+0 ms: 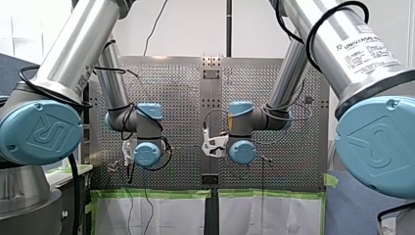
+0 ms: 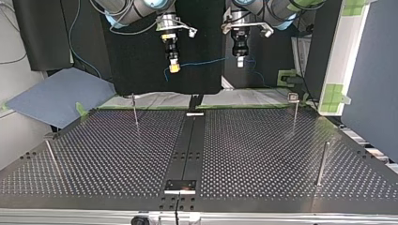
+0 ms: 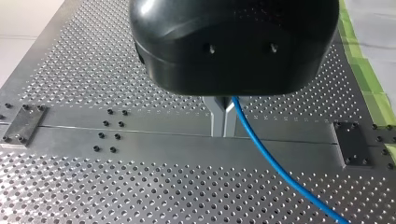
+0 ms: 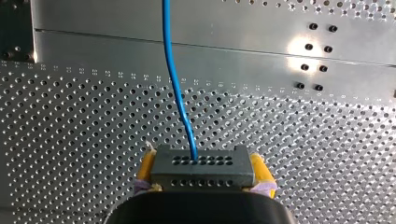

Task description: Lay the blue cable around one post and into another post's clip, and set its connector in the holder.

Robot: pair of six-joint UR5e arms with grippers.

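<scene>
High above the perforated table (image 2: 263, 154), my right gripper (image 2: 174, 68) hangs at the top view's left, its yellow pads shut on a grey connector (image 4: 203, 173). The blue cable (image 4: 175, 79) leaves the connector's face and runs ahead over the table. In the top view the cable (image 2: 206, 61) spans across to my left gripper (image 2: 240, 61). The left wrist view shows the metal fingers (image 3: 217, 119) of my left gripper (image 3: 223, 134) shut on the cable (image 3: 271, 163), which trails away beside them.
Thin upright posts stand on the table: one at the back (image 2: 135, 111), one with a clip on top (image 2: 294, 110), one at the top view's right (image 2: 322, 164), one at its left (image 2: 51, 157). A dark centre rail (image 2: 190, 145) carries a small plate (image 2: 180, 186).
</scene>
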